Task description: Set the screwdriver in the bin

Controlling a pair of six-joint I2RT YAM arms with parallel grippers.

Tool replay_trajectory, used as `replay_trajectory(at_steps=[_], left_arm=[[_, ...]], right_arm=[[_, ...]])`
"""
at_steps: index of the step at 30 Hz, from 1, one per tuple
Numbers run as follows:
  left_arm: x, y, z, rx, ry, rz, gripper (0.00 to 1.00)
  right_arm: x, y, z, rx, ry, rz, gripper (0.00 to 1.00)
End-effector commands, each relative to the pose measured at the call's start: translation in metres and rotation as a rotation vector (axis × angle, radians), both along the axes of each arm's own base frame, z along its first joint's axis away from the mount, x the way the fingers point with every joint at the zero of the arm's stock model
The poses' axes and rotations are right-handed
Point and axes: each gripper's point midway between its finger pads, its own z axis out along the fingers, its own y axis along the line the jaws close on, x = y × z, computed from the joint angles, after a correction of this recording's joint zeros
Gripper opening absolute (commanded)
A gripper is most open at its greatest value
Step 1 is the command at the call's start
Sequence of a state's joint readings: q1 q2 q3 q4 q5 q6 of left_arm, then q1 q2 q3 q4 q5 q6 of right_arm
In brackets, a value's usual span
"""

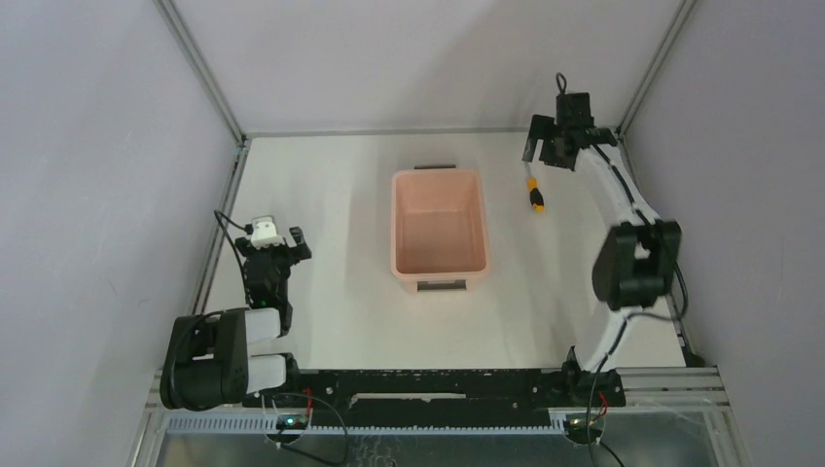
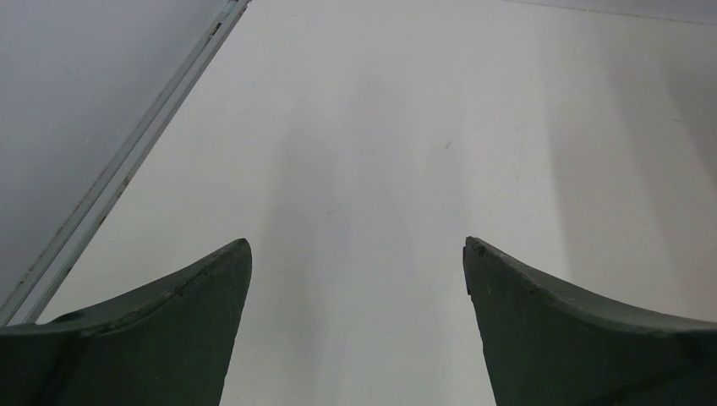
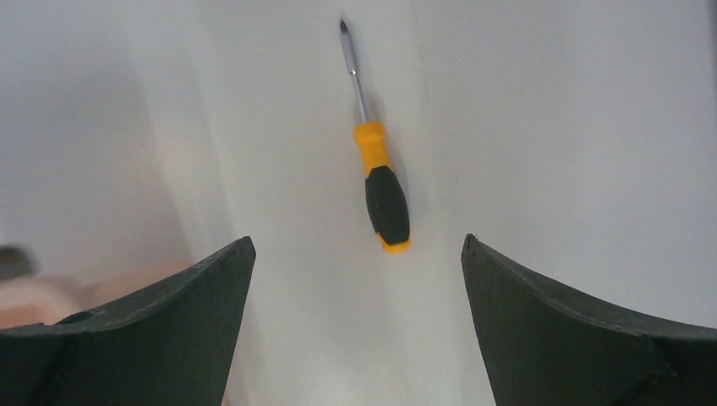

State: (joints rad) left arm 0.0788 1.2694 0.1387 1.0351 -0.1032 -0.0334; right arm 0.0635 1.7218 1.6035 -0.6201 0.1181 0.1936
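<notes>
The screwdriver [image 1: 534,194] lies flat on the white table, just right of the bin's far right corner. In the right wrist view the screwdriver [image 3: 385,199] shows an orange and black handle, with its thin shaft pointing away from the camera. My right gripper [image 1: 545,153] hovers over it at the far right, open [image 3: 357,241], the handle's end just beyond the fingertips and untouched. The pale pink bin [image 1: 481,229] stands empty mid-table, with a blurred corner of the bin [image 3: 51,292] at the left of the right wrist view. My left gripper [image 1: 275,249] sits open [image 2: 357,243] over bare table at the near left.
A metal frame rail [image 2: 127,161] runs along the table's left edge, and grey enclosure walls close in the left, back and right sides. The bin has dark grey handles at its far end [image 1: 435,166] and near end [image 1: 440,285].
</notes>
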Motion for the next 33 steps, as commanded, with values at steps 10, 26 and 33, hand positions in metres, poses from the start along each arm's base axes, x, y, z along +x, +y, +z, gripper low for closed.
replay_trajectory(at_steps=[10, 26, 33], left_arm=[[0.013, 0.002, 0.032, 0.024, -0.093, 0.004, 1.0], [0.013, 0.001, 0.032, 0.024, -0.092, 0.002, 1.0], [0.013, 0.001, 0.032, 0.024, -0.092, 0.003, 1.0]], right_arm=[[0.041, -0.011, -0.165, 0.009, 0.437, 0.096, 0.93], [0.05, -0.028, -0.084, -0.106, 0.322, 0.009, 0.0], [-0.002, -0.012, 0.018, -0.061, 0.239, -0.057, 0.0]])
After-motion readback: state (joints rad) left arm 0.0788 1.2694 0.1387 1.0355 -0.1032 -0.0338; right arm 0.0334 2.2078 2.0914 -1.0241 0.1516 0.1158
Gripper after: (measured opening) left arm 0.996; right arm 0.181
